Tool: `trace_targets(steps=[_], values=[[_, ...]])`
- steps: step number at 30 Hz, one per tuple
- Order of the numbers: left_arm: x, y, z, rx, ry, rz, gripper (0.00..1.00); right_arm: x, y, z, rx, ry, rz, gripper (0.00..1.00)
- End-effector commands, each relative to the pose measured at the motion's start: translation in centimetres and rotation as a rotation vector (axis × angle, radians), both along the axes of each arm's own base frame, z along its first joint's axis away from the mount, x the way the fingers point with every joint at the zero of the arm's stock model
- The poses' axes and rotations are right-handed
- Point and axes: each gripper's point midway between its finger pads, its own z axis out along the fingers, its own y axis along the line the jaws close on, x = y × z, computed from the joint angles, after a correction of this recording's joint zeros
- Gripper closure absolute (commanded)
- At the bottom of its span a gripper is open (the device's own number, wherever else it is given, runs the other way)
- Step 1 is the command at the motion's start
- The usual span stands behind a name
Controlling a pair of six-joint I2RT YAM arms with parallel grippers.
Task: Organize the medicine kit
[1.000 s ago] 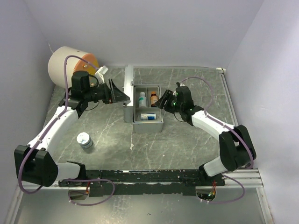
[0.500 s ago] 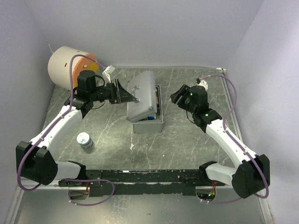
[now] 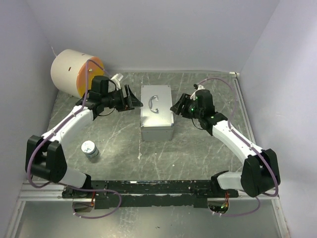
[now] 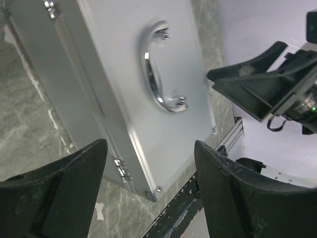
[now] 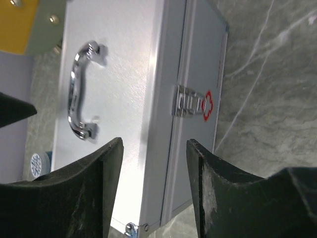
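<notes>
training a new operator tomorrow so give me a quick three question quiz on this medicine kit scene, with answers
1. True or false: the lid of the grey metal case is shut, its handle facing up.
2. What stands on the table outside the case, near the left arm? A) a small round white tub B) a red pouch C) scissors
3. Is the left pincer or the right pincer gripping anything?
Key: 1 true. 2 A. 3 No: both stand open, one on each side of the case, holding nothing.
</notes>
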Motion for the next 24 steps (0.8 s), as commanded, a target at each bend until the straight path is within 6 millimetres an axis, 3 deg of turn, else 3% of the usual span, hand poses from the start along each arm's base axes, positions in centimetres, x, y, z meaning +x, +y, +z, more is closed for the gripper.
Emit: trace_targets(steps=[1,5,11,19,24], values=[[1.0,-0.3,-2.6,0.039,0.060,0.019,0.20,-1.3,1.4,-1.6,0.041,0.053,0.097,0.50],[1.6,-1.0,-3.6,0.039,0.089,0.011,0.26,-2.5,1.7,-3.1,0.080,0.107,0.109,0.67],[2.5,-0.7,-5.2,0.100,0.106,0.023,0.37,-4.6,3.0,-5.4,0.164,0.181,0.118,0.84],[2.8,0.1,-7.1,0.185,0.120,0.013,0.48,-6.7,6.8,-6.8,0.161,0.166,0.097,0.91],[2.6,0.8,-8.3,0.252,0.131,-0.003,0.55,-6.1,9.0,-7.0,0.132,0.107,0.109,0.93]])
